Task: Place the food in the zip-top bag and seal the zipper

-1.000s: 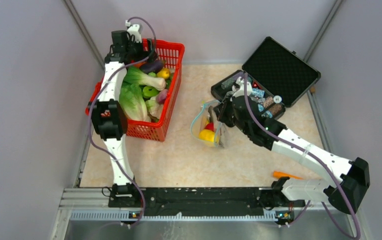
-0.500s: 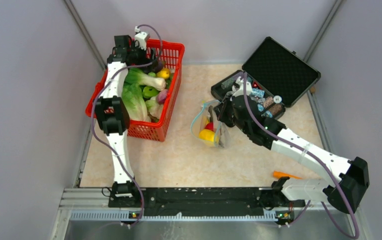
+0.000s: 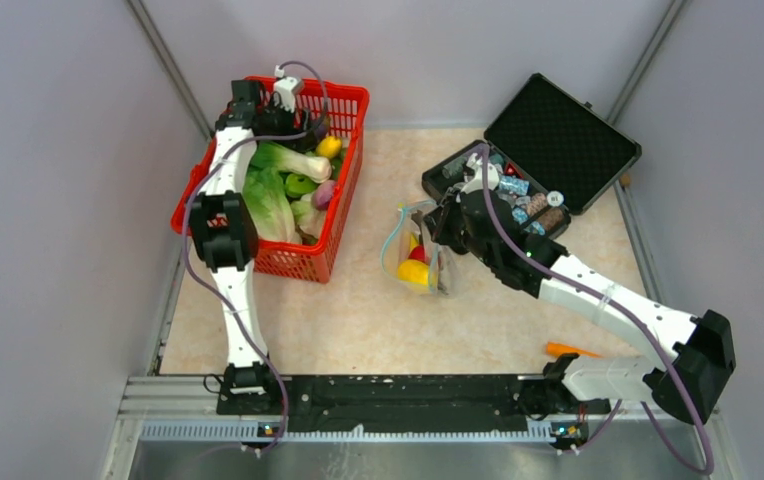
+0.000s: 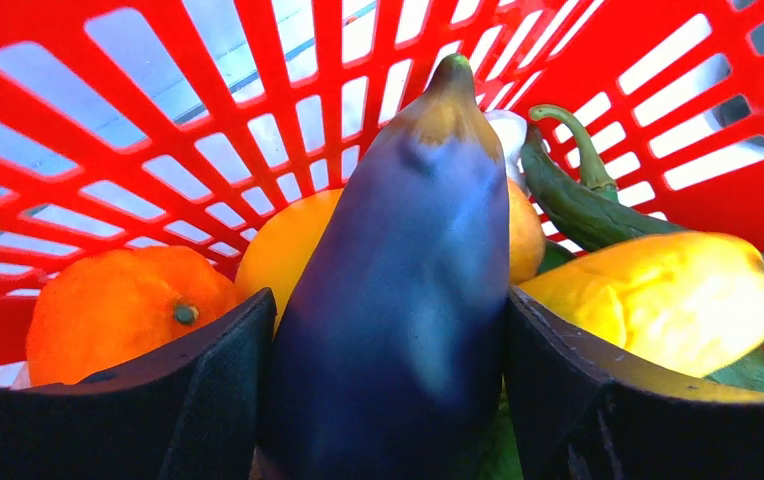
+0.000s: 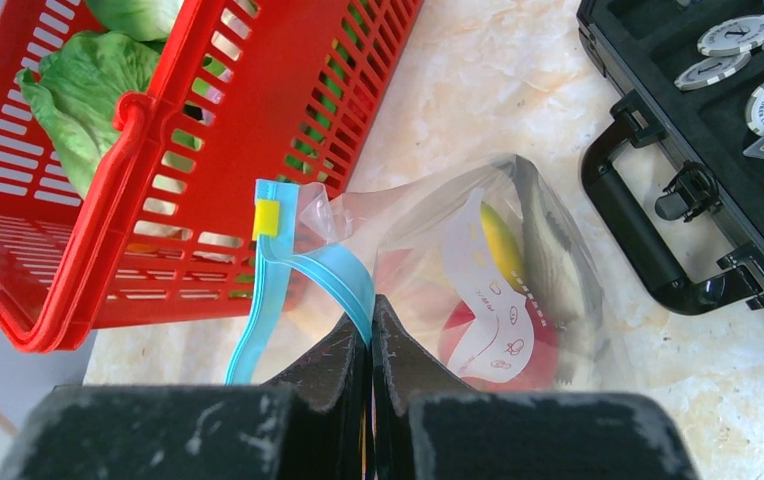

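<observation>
My left gripper is down in the far end of the red mesh basket, shut on the dark purple eggplant, with both pads pressed against its sides. Around it lie an orange, yellow pieces and a dark green chili pepper. Leafy greens fill the basket's near part. The zip-top bag stands in mid-table, holding a yellow piece and a red round one. My right gripper is shut on the light-blue zipper at the bag's mouth.
An open black case with silvery trinkets sits at the back right, its handle close to the bag. An orange stick-like tool lies near the right arm's base. Grey walls close in both sides.
My left gripper has moved lower into the basket and its jaws have closed in on the eggplant. The right arm and the bag have barely moved.
</observation>
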Available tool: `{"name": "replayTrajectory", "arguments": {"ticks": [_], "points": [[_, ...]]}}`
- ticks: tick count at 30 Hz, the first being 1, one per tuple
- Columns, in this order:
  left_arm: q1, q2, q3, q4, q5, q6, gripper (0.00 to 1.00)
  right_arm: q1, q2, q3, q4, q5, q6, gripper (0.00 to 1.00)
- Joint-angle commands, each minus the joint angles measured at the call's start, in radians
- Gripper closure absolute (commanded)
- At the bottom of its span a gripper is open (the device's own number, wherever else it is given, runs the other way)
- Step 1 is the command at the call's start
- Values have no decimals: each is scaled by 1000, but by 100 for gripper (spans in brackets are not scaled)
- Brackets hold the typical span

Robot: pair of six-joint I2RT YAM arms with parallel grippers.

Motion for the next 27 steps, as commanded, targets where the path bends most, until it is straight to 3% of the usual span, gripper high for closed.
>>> {"name": "replayTrajectory", "arguments": {"ticks": [1,3,7,15,21,27], "points": [[3,-190,-151,165,63,-113,73,-11,-2,54,37,-9,6,100],[4,-264,-236,262,75,-157,85,-11,-4,53,32,-8,6,100],[4,-373,-360,387,102,-228,90,-13,-14,46,34,-3,4,100],[4,-490,-486,357,197,-318,94,-13,-33,18,52,-4,10,100],[2,-682,-764,717,303,-575,96,-14,-43,2,62,-8,17,100],[2,-771,-884,818,334,-737,96,-14,-41,-3,72,-10,20,100]]}}
